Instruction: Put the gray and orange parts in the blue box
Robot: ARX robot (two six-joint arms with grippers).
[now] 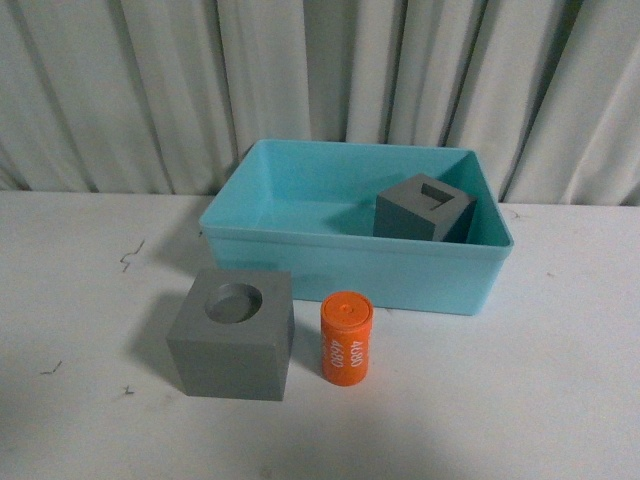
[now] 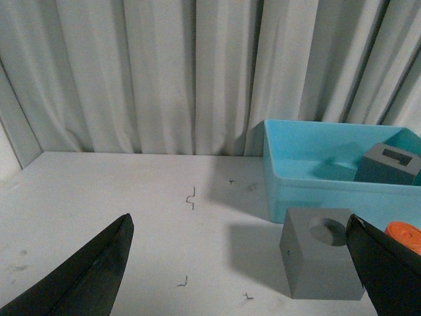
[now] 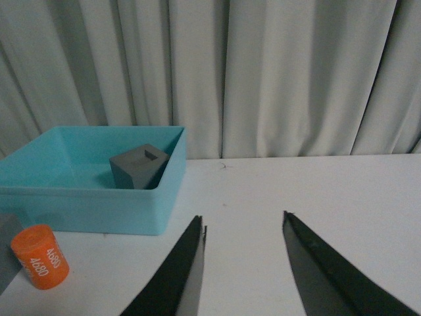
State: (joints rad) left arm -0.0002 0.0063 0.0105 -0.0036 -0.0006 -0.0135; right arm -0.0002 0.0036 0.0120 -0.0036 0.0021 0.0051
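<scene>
Looking through the front camera, I see the blue box [image 1: 400, 276] in the upper middle of the frame, on the white table [image 1: 540, 400] with a pale pleated curtain [image 1: 150, 80] behind it. One gray cube with a rectangular slot [image 1: 422, 212] in its top already sits inside the box, in its right-hand part, close to the front wall.

The other gray cube, with a round recess [image 1: 232, 345] on top, stands on the table at lower left of centre, in front of the box and apart from it. Just to its right the orange cylinder [image 1: 346, 338] stands upright, a narrow gap between the two. White digits run sideways on it, and I read "4680" printed twice, one line beside the other. A few small dark scratches [image 1: 130, 256] mark the table at mid-left.

My left wrist camera shows the left gripper [image 2: 238, 217] with its black fingers spread wide, released and holding nothing. My right wrist camera shows the right gripper [image 3: 242, 215] likewise released, its fingers parted over bare table, with a narrower gap.
</scene>
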